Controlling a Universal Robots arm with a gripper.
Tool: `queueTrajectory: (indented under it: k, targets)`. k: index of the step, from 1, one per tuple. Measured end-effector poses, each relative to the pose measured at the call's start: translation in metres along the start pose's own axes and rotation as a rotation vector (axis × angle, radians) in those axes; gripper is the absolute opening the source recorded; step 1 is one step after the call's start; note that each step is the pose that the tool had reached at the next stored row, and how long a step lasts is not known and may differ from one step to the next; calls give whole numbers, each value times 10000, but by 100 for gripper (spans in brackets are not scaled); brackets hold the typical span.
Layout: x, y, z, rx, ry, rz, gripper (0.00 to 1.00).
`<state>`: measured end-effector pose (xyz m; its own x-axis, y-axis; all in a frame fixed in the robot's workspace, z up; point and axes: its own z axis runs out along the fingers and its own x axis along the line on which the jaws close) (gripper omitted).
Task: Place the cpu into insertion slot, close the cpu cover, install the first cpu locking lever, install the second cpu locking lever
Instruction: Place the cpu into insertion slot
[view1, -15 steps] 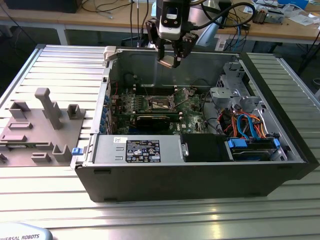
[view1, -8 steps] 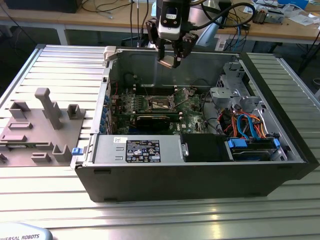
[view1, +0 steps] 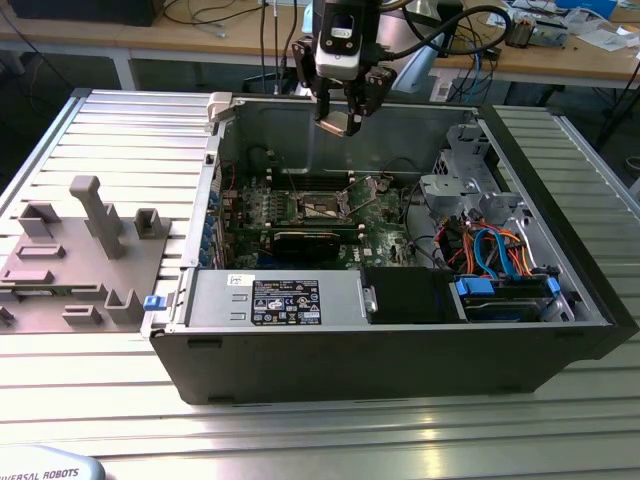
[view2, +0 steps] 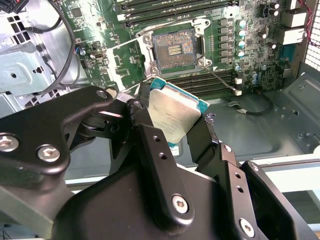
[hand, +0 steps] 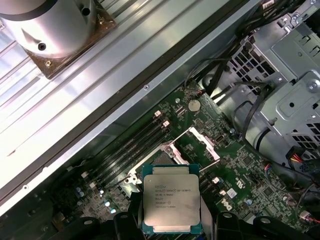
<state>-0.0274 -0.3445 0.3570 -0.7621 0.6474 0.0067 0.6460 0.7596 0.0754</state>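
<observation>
One cpu edge-gripped in jaws, tilted, clear of insertion slot.

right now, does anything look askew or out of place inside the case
Nothing looks damaged or spilled. The cpu is clamped by its edges in the gripper above the motherboard, and the insertion slot lies open and empty.

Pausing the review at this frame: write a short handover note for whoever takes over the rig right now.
Gripper: jaws shut on the cpu, held in the air above the open case.
Slot: empty, contacts exposed.
Cover: looks raised, not closed over the slot.
Done: cpu picked up and brought over the case.
Left: seating the cpu, closing the cover, both locking steps.
</observation>
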Motion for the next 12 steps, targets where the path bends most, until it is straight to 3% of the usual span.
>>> queueTrajectory:
  k: [12]
  targets:
    - [0, 0, 0, -1, -10, 142, 54]
